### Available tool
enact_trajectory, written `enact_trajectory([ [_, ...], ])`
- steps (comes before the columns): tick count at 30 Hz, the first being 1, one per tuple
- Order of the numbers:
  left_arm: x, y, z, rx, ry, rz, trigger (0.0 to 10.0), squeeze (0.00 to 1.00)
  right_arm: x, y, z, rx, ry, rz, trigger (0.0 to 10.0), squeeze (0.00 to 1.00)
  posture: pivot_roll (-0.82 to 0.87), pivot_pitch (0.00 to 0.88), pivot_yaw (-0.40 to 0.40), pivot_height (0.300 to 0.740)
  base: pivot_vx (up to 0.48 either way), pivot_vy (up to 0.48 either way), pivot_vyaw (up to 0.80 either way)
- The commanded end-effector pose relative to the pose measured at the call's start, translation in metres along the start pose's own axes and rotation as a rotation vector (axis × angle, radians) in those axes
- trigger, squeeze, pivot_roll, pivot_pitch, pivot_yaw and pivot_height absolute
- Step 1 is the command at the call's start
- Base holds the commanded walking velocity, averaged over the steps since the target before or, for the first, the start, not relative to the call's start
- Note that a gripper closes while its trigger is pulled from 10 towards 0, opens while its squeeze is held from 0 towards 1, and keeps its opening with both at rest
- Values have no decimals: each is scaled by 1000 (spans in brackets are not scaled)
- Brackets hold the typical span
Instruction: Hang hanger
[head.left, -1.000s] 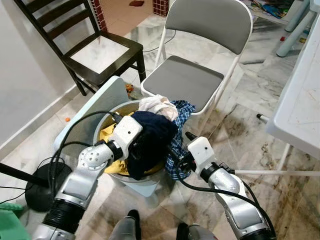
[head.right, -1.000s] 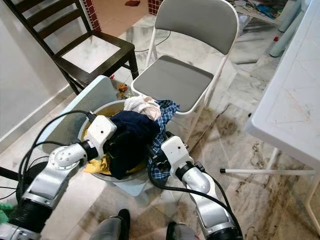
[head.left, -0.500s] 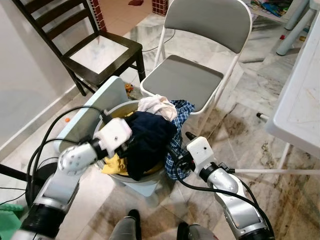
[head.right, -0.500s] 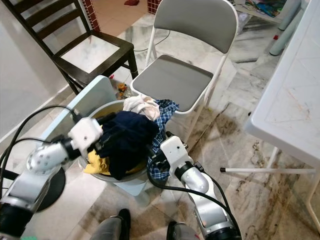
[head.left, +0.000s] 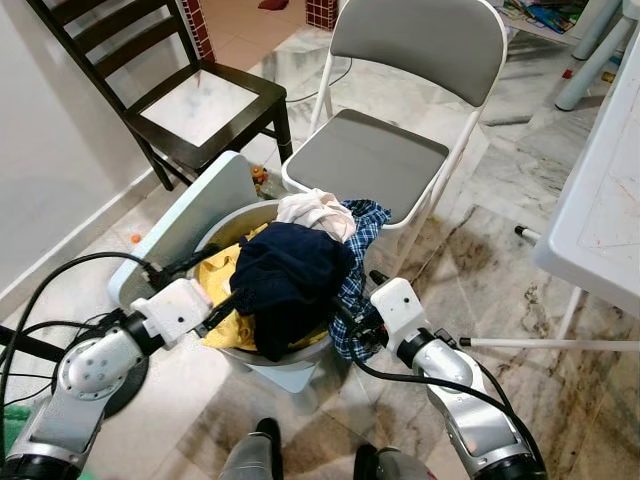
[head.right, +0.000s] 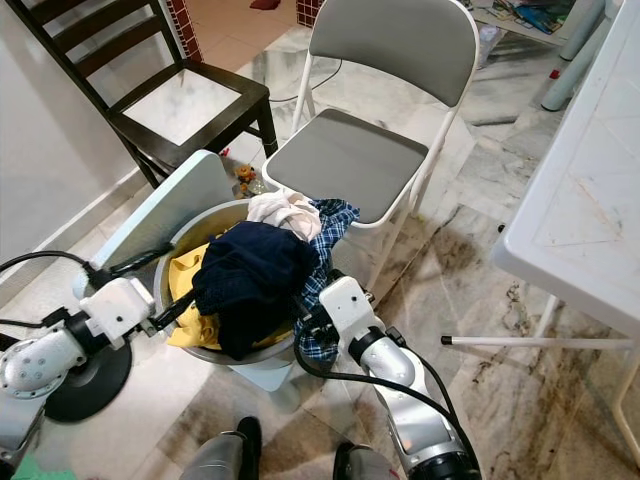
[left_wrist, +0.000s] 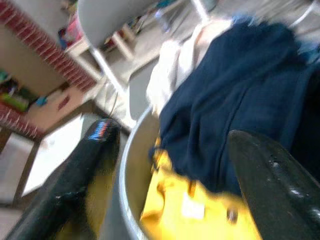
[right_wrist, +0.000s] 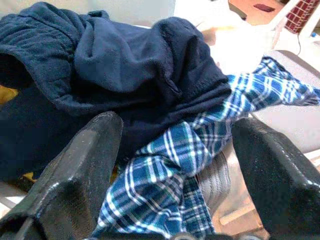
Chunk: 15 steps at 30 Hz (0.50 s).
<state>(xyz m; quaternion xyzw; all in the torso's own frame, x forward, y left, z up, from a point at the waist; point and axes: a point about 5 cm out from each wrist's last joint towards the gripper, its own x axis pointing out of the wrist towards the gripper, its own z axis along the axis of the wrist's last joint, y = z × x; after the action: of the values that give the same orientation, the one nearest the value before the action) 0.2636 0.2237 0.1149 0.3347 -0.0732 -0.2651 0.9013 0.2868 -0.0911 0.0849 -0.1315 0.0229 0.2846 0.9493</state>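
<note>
Grey round tub (head.left: 322, 350) on a pale blue plastic chair, piled with clothes: navy garment (head.left: 290, 280) on top, yellow cloth (head.left: 226, 300) under it on the left gripper's side, white cloth (head.left: 315, 212) at the far edge, blue plaid shirt (head.left: 355, 285) spilling over the rim toward the right gripper. In the left eye view the left gripper (head.left: 222, 306) is at the tub's near-left rim, fingertips by the yellow cloth. Right gripper (head.left: 343, 322) is against the hanging plaid. The pale chair's backrest stands behind the left gripper. Grey folding chair (head.left: 370, 160) stands beyond the tub, dark wooden chair (head.left: 200, 105) further left. No hanger can be made out.

Left wrist view: fingers (left_wrist: 75, 185) spread apart, empty; tub rim, yellow cloth and navy garment between them.

Right wrist view: fingers (right_wrist: 80, 170) spread wide, empty; plaid and navy just ahead.
</note>
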Motion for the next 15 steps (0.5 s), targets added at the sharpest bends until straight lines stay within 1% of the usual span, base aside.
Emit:
enact_trajectory([
  [1, -14, -3, -16, 11, 69, 16, 10000, 1000, 0, 6, -5, 6, 11, 25, 10000, 0, 184, 281, 34, 740, 0, 0, 0],
  [4, -19, -5, -26, 2, 107, 47, 10000, 1000, 0, 6, -5, 3, 13, 27, 10000, 0, 178, 280, 31, 740, 0, 0, 0],
  [6, -22, -10, -31, 15, 127, 25, 10000, 1000, -1, 4, -6, 0, 17, 25, 10000, 0, 168, 278, 28, 740, 0, 0, 0],
  [8, -22, -13, -32, 26, 125, 9, 10000, 1000, -3, 3, -7, -4, 19, 24, 10000, 0, 164, 277, 27, 740, 0, 0, 0],
  [11, -18, -14, -30, 70, 93, -43, 10000, 1000, -4, 1, -9, -11, 25, 21, 10000, 0, 157, 275, 21, 740, 0, 0, 0],
  [14, -12, -9, -28, 103, 76, -70, 10000, 1000, -4, 0, -9, -15, 25, 22, 10000, 0, 152, 275, 20, 740, 0, 0, 0],
  [15, -9, -8, -27, 124, 68, -95, 10000, 1000, -4, 0, -8, -16, 24, 22, 10000, 0, 150, 275, 20, 740, 0, 0, 0],
])
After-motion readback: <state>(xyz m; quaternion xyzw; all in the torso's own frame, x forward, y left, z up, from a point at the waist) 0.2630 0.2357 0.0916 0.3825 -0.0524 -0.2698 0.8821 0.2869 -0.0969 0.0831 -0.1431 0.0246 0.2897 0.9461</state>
